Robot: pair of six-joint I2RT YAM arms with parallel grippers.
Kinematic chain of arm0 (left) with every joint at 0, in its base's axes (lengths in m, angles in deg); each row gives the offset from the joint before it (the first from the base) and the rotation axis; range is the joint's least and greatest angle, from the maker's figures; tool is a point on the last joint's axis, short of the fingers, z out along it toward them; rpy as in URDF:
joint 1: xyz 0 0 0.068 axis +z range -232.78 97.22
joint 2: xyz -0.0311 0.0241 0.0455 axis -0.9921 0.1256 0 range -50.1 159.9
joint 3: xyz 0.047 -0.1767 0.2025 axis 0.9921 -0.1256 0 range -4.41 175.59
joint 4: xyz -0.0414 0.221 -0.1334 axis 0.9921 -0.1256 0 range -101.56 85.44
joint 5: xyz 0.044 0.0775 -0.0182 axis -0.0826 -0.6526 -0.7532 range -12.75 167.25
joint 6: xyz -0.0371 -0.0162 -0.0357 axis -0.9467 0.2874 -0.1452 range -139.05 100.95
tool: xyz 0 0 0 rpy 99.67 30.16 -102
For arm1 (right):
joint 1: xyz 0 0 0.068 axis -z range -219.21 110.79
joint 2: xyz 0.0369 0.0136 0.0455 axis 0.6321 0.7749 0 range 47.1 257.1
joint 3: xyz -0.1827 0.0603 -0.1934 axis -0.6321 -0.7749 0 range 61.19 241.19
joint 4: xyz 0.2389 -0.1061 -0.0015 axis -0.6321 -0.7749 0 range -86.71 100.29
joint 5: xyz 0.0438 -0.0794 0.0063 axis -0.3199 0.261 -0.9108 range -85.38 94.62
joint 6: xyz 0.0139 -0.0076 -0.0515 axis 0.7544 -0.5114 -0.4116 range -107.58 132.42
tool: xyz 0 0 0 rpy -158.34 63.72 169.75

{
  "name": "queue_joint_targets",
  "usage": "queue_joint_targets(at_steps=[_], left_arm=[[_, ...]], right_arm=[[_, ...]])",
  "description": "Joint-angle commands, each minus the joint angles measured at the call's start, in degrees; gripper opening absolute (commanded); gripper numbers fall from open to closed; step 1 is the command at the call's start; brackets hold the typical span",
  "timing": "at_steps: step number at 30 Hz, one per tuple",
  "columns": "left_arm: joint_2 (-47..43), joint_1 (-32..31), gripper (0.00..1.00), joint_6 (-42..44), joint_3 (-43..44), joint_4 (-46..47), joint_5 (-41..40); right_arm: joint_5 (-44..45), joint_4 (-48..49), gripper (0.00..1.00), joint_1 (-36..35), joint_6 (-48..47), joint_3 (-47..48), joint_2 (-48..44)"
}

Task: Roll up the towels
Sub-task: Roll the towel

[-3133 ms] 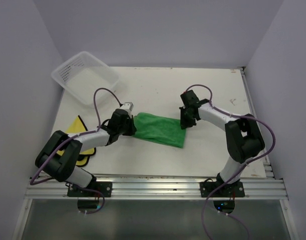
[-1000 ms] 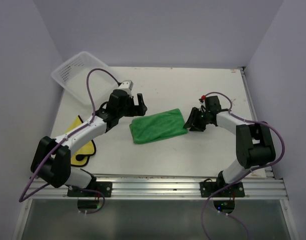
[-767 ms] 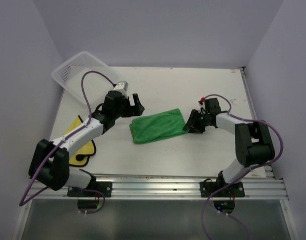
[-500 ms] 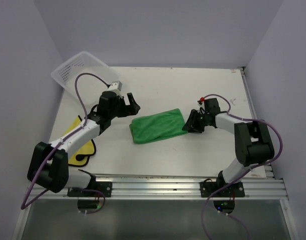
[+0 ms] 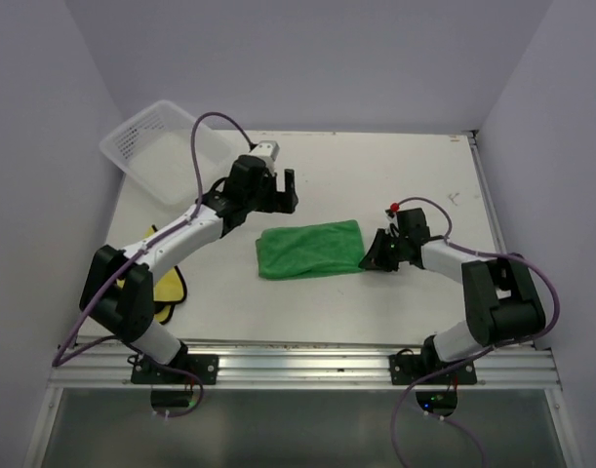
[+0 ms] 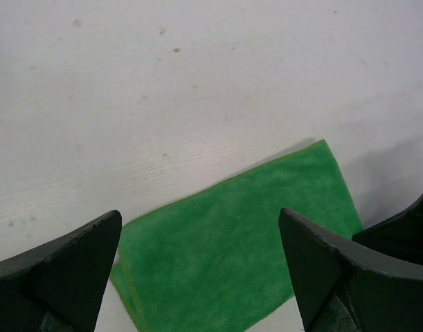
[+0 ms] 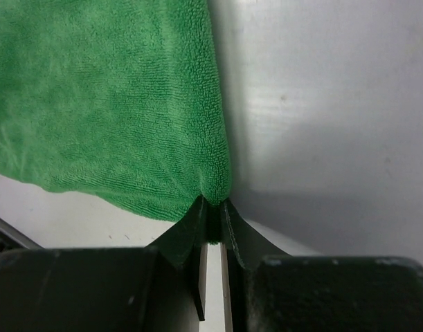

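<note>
The left arm hides most of the small yellow cloth (image 5: pixel 167 289) at the counter's (image 5: pixel 376 175) edge. The right hand (image 7: pixel 212 211), low, pinches the flat bright green cloth's (image 5: pixel 309 250) right corner mid-counter; the left hand (image 5: pixel 281 191) hovers above, spread wide.

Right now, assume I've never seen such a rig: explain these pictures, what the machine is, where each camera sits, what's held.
The machine is a left arm and a right arm, bolted at the near edge of a table. One picture looks down from above and behind them; the other two come from a camera on each wrist. On it lie a green towel, a yellow towel near the left edge, and a white mesh basket at the far left. The right gripper is pinched shut on the green towel's edge. The left gripper hovers wide open near that towel, holding nothing.
</note>
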Motion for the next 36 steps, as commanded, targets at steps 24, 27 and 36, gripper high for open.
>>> queue_joint_targets(at_steps=[24,27,36], left_arm=[[34.2,-17.6,0.78,-17.6,34.1,-1.2,10.0],[37.5,-18.1,0.75,-18.6,38.2,-2.2,9.5],[46.2,-18.5,0.67,-20.2,45.8,-7.3,9.0]], right_arm=[[14.3,16.0,0.0,-4.6,7.1,-20.9,-19.2],[14.2,16.3,0.0,-4.6,7.1,-21.3,-19.7],[14.3,16.2,0.0,-4.7,6.6,-21.8,-21.0]])
